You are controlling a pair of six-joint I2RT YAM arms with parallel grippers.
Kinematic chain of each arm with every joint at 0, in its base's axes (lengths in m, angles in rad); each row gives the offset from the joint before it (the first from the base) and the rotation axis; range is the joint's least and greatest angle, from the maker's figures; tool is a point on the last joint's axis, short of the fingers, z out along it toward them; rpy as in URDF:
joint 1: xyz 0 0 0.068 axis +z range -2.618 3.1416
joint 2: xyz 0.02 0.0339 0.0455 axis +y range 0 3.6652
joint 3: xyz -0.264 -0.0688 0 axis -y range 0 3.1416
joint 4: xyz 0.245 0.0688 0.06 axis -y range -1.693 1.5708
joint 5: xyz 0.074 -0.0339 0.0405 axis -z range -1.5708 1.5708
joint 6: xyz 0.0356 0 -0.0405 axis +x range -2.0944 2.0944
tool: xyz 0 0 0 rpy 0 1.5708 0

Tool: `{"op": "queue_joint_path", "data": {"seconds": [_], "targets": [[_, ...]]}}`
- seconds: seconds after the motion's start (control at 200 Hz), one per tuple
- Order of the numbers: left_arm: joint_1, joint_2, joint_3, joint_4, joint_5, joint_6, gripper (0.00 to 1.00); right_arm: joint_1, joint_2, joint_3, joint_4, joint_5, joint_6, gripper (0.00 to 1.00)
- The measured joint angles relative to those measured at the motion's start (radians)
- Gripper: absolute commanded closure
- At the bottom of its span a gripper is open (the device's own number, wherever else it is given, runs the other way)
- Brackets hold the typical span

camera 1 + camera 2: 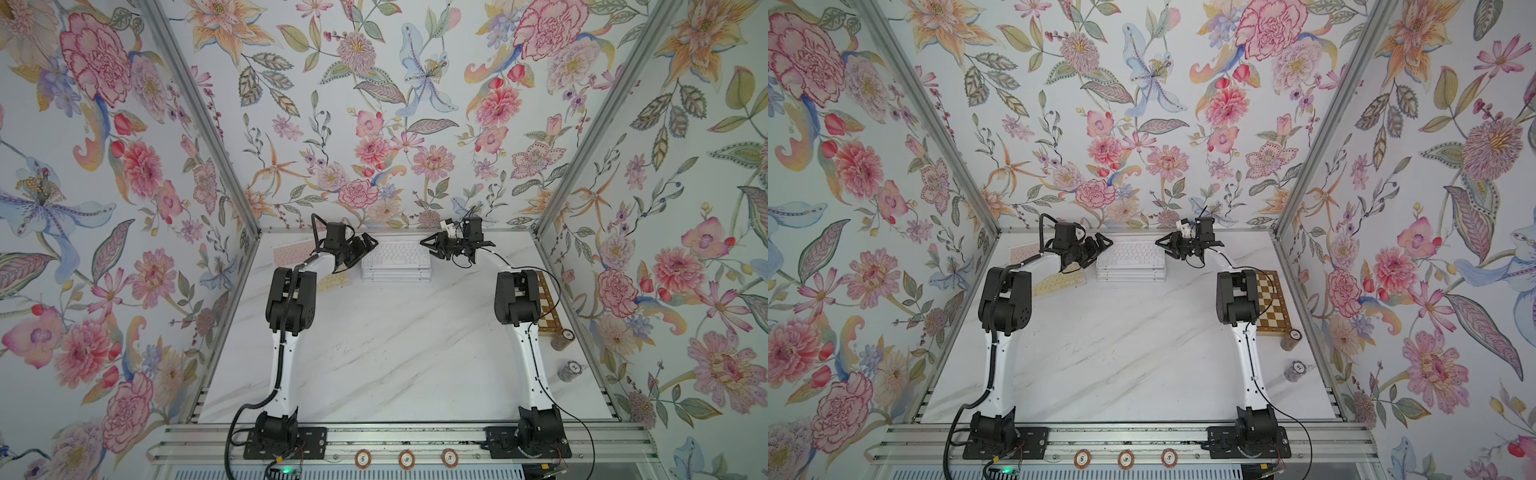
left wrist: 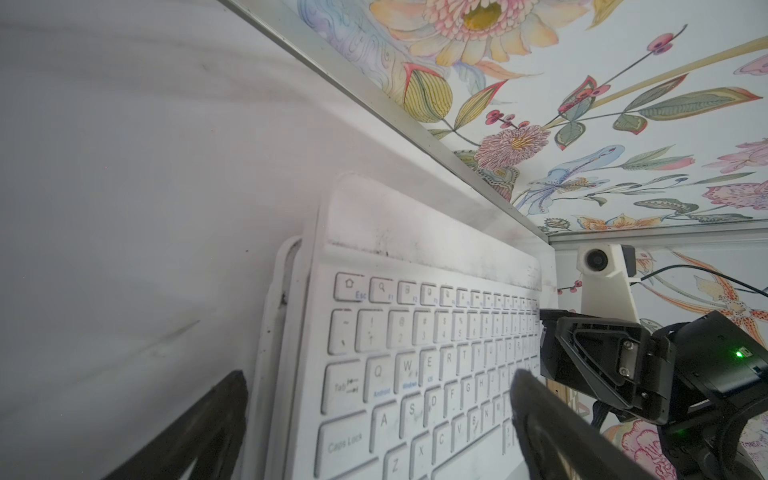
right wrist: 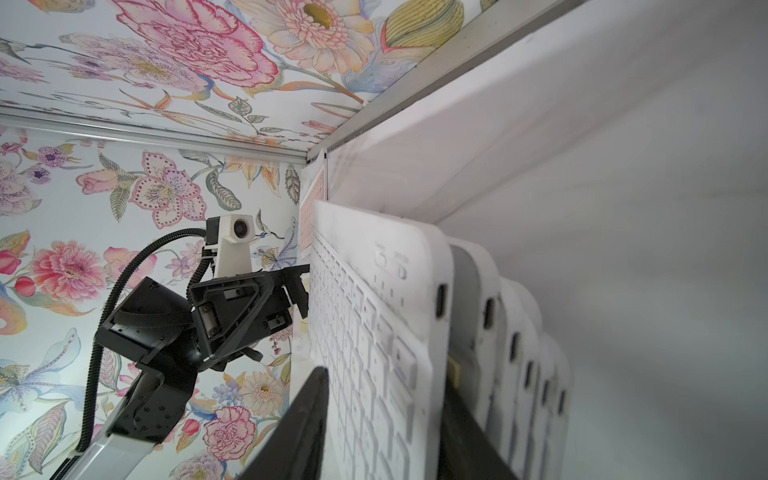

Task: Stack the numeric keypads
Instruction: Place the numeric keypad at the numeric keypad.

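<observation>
A stack of several white numeric keypads sits at the back middle of the table. My right gripper is partly open around the right end of the top keypad, one finger over the keys and one under it, holding that end slightly off the stack. My left gripper stands open at the keypad's left end, its fingers wide apart. A pink keypad lies at the back left. A yellow keypad lies partly under the left arm.
A wooden chessboard lies at the right edge behind the right arm. Two stacks of poker chips stand near it. Three chips rest on the front rail. The back wall is close behind the stack.
</observation>
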Motion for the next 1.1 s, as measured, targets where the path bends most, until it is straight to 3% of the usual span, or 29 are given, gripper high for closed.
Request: {"op": "queue_joint_path", "data": {"seconds": [0.826, 1.101], "targets": [[0.000, 0.000, -0.009, 0.000, 0.000, 0.000, 0.01, -0.002, -0.002, 0.047, -0.104, 0.040, -0.083, 0.52], [0.000, -0.001, -0.023, 0.000, 0.000, 0.000, 0.01, -0.016, -0.027, 0.047, -0.160, 0.066, -0.132, 0.42]]}}
